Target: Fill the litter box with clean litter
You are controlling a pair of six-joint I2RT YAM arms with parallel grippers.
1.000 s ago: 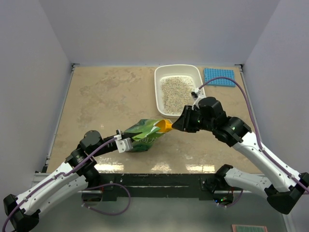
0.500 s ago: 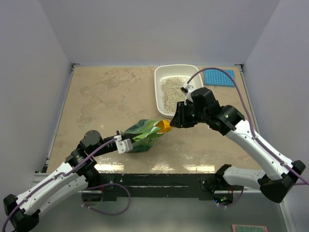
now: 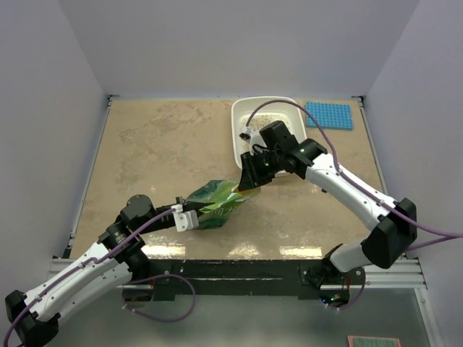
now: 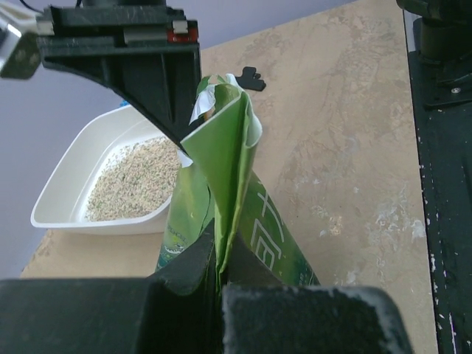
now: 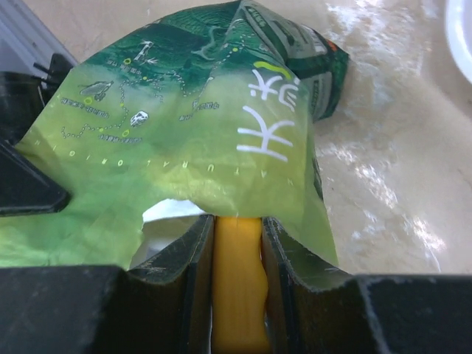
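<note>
The white plastic rounded-rectangle litter box (image 4: pixel 110 223) sits at the back of the beige stone-patterned bench (image 3: pixel 159 144). A flat blue studded mat (image 3: pixel 329 114) lies just beside it to the right. Fine beige-grey speckled clean litter (image 4: pixel 133 181) covers its floor in a shallow layer, well below the raised rim. Near its front corner lies a crinkly green bag (image 3: pixel 213 202). The left end effector (image 4: pixel 221 258) is pressed together on a fold of the bag. The right end effector (image 5: pixel 237 228) pinches the handle of an orange-yellow scoop (image 5: pixel 237 287), whose far end is hidden under the bag's open lip.
</note>
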